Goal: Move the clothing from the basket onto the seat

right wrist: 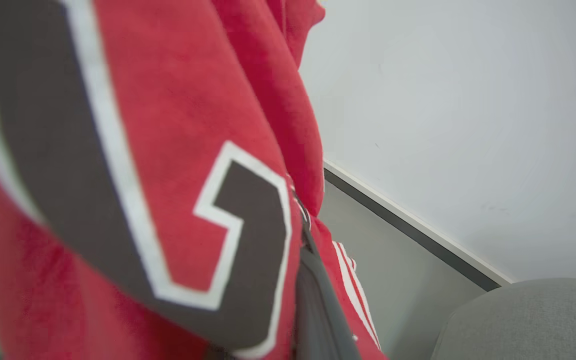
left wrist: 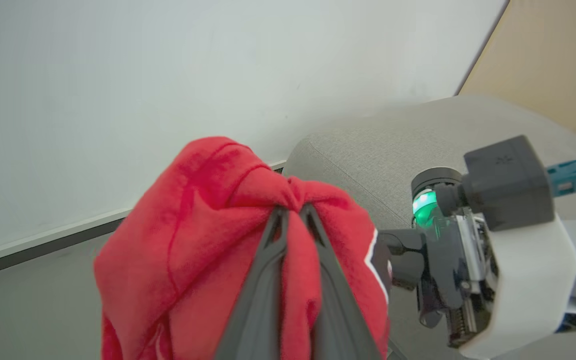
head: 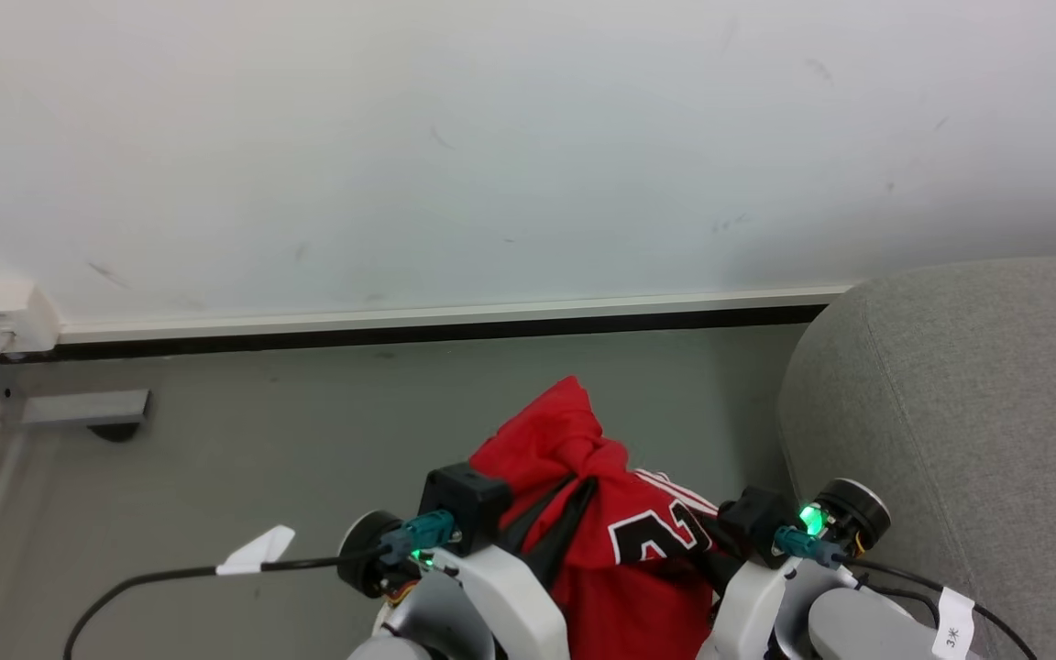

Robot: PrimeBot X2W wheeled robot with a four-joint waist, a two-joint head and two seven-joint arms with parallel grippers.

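A plain indoor room, whether home or test space unclear: bare white wall [head: 528, 137] across the top, skirting board [head: 445, 316], grey floor [head: 308, 412], grey upholstered seat [head: 968, 394] at right.

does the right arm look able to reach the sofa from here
Probably yes: the sofa lies close on its right with nothing between. But the right pincer is shut on the red clothing, which the left pincer grips too, so both must move together.

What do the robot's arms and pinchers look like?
Both arms wear smooth white shells. Each wrist carries a boxy black block, a teal plug and a glowing green light. Thin black cables trail off, with white tags. The left gripper and right gripper have long, thin, dark grey fingers.
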